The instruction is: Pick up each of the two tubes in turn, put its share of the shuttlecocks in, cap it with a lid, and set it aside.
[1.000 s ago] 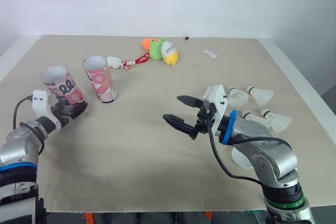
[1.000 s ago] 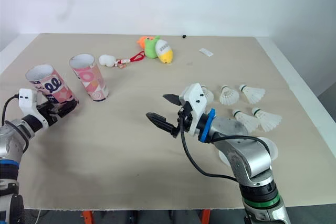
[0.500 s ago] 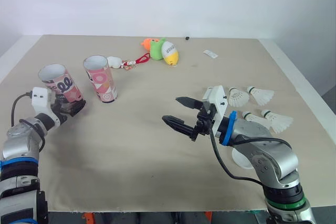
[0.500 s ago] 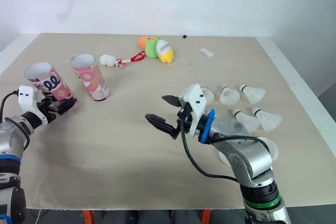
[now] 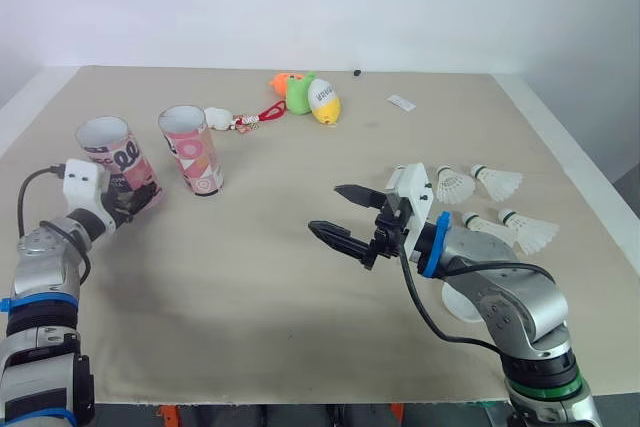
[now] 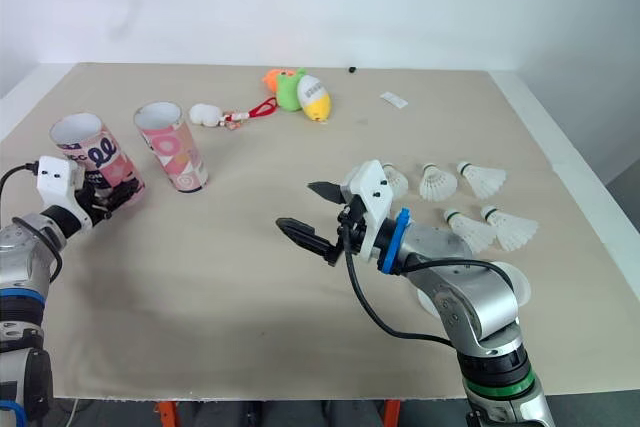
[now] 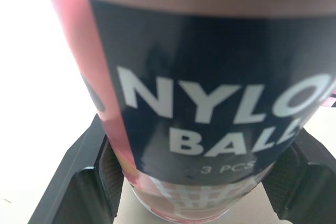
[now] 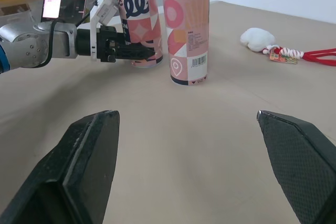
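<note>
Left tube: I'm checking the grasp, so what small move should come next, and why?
Probably lift the left tube slightly: the left gripper clasps its base, and the open right gripper hovers empty, shuttlecocks untouched.

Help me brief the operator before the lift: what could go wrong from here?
The left pincer grips the leftmost tube near its base, so it may tilt or slip when raised. The other tube stands close beside it; a sideways swing could knock it over.
</note>
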